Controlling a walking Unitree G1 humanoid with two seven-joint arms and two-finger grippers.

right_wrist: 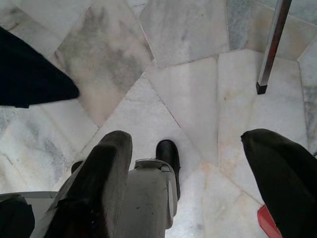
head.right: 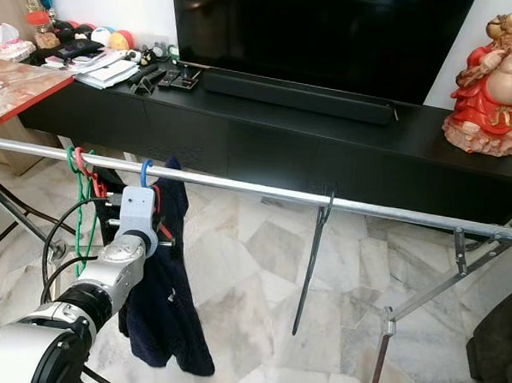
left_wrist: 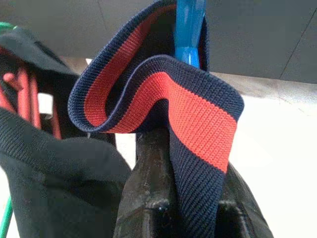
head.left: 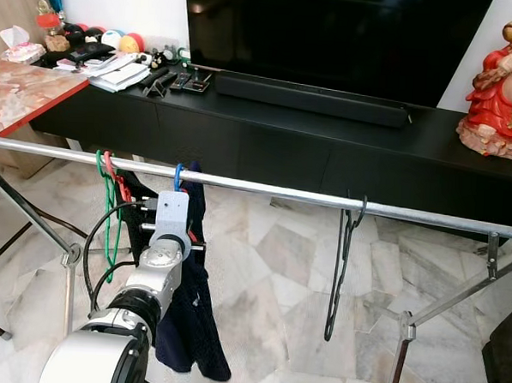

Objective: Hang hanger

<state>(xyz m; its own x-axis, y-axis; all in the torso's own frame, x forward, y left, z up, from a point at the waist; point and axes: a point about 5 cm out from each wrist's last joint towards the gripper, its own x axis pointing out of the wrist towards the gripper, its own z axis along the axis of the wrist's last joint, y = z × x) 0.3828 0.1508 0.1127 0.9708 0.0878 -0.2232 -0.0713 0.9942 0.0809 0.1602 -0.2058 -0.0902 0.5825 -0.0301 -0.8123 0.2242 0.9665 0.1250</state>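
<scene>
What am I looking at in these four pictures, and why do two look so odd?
Two are from a robot's head cameras. They look down at a metal clothes rail, with a TV cabinet behind. The silver left arm reaches up to a blue hanger on the rail, carrying a navy garment. The odd close-ups come from wrist cameras. The left gripper has its jaws shut on the garment's red-striped collar. The right gripper hangs open above the marble floor. An empty black hanger hangs further right.

The clothes rail (head.left: 265, 190) and the black TV cabinet (head.left: 327, 144) are seen from above and in front by both head views. A striped collar (left_wrist: 163, 94) is viewed very closely by the left wrist camera. The marble floor (right_wrist: 188, 99) is faced straight down by the right wrist camera.
</scene>
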